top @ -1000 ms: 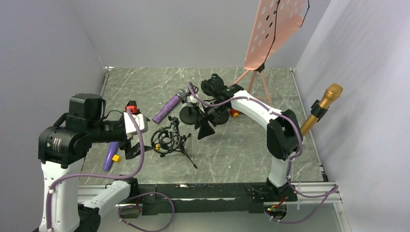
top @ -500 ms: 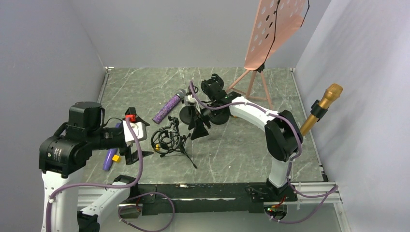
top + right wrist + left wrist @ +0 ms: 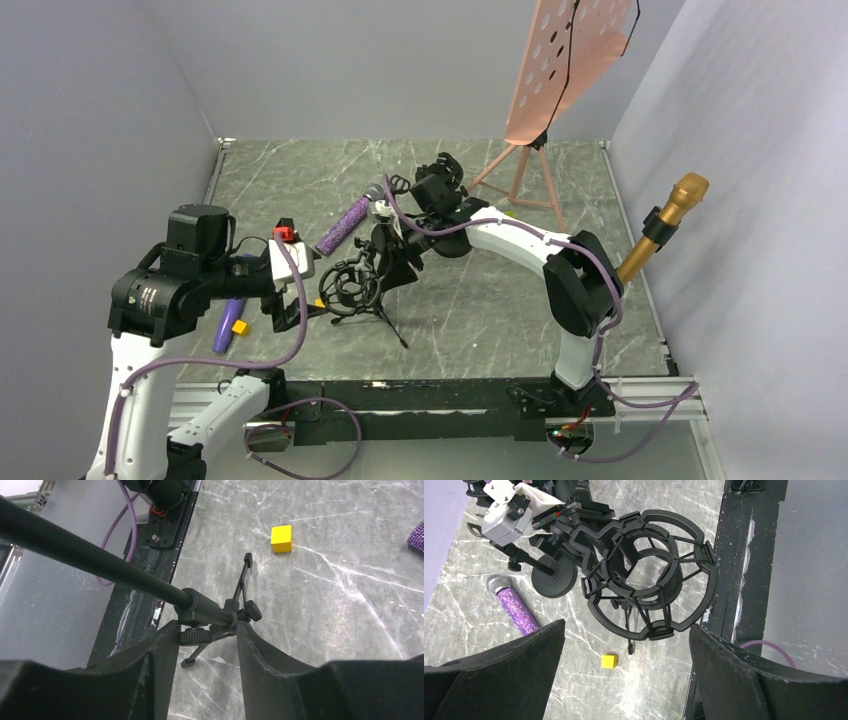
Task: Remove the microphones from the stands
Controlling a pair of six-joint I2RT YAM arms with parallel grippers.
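A gold microphone [image 3: 668,215] stands tilted in a black clip at the right wall, far from both grippers. A purple glitter microphone [image 3: 345,225] lies loose on the table and also shows in the left wrist view [image 3: 514,611]. A black shock mount [image 3: 345,287] on a small tripod stands at the centre; its ring [image 3: 649,585] is empty. My left gripper [image 3: 626,626] is open wide just left of the mount [image 3: 288,310]. My right gripper [image 3: 398,262] is closing on the tripod's pole collar [image 3: 207,617], with fingers [image 3: 165,650] on both sides.
A pink music stand [image 3: 560,70] stands at the back right. A round black base [image 3: 554,577] sits behind the mount. A yellow cube [image 3: 609,661] lies by the tripod feet. A purple object [image 3: 228,322] with another yellow cube lies at the left. The black front rail [image 3: 734,580] is close.
My right gripper has moved left from the round base to the tripod's pole. My left arm has come down a little.
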